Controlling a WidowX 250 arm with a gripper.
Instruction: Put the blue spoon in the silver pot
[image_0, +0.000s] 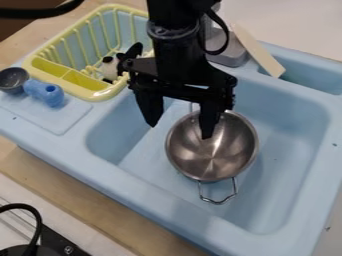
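1. Blue spoon: I cannot tell with certainty where it is. Under the gripper (180, 131) and a little to its right stands the silver pot (227, 150), upright in the basin of the light blue sink (280, 115). Its shiny inside is seen in good part, and I see there only metal and reflections.
2. The gripper is open, its two fingers wide apart, with nothing held between them. One finger hangs over the pot, the other is beyond the rim, to the left.
3. Up and to the left of the gripper is the yellow dish rack (45, 68). Inside it lies a black and white object (108, 67), partly covered by the arm, so its full form is hard to make out.
4. The far handle of the pot is partly hidden behind the gripper; the near handle (217, 201) points down, away from it.
5. Well to the left of the gripper, on the sink's edge, are a blue rounded piece (45, 94) and, just beside it, a dark round cup-like thing (13, 80), cut off by the view's border.
6. Behind the gripper, to the right, are a grey object (229, 54), partly hidden by the arm, and a leaning cream board (257, 50).
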